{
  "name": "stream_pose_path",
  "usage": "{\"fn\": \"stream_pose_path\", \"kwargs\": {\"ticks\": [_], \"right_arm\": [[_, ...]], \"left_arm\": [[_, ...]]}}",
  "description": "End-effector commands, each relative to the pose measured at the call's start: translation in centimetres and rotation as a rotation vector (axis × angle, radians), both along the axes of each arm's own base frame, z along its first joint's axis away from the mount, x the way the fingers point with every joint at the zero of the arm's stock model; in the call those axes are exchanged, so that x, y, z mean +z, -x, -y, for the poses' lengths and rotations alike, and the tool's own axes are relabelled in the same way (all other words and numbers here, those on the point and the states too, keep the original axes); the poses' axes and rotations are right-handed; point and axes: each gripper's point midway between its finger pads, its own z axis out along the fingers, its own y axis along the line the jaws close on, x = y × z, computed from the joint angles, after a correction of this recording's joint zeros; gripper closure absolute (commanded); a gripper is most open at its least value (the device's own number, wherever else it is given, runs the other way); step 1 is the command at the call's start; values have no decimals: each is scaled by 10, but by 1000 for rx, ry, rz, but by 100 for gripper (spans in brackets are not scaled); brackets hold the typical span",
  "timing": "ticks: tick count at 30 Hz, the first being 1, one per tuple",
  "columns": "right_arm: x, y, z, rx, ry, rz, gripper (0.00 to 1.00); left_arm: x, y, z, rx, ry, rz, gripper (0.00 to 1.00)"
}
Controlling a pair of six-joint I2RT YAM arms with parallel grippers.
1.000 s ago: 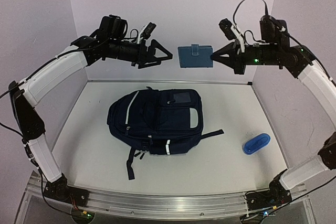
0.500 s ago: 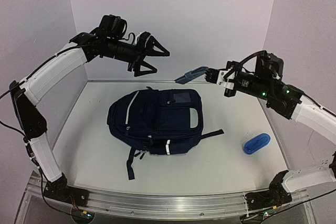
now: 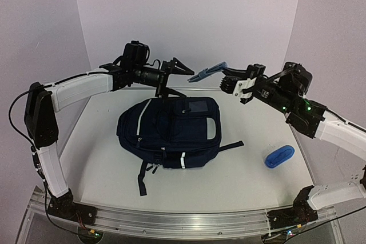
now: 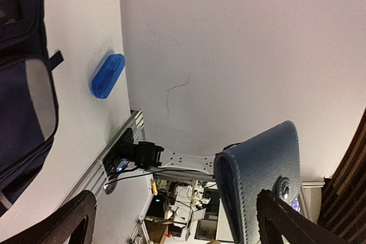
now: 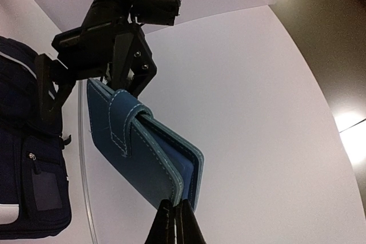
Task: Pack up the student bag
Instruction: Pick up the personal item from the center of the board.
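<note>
Student bag [image 3: 170, 132] flat; left claw [image 3: 180, 78] above its far edge (jaws wide).

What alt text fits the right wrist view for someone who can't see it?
The shut right end effector pinches one edge of a blue wallet. The open left end effector is at the wallet's far end, and the navy backpack lies at the left edge of the view.

A lab test cell: plain white walls [image 3: 189, 21], aluminium mounting rail [image 3: 171, 218].
</note>
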Motion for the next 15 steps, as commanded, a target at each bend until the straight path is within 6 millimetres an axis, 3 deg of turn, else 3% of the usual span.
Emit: {"fn": "stream_pose_path", "kwargs": {"ticks": [1, 10, 15], "right_arm": [[24, 5, 3, -24, -66, 95, 100], [23, 3, -9, -52, -131, 131, 100], [28, -1, -13, -71, -174, 150, 100]], "left_arm": [[62, 6, 0, -39, 204, 106, 6], [68, 9, 0, -65, 303, 87, 28], [60, 7, 2, -70, 292, 58, 31]]}}
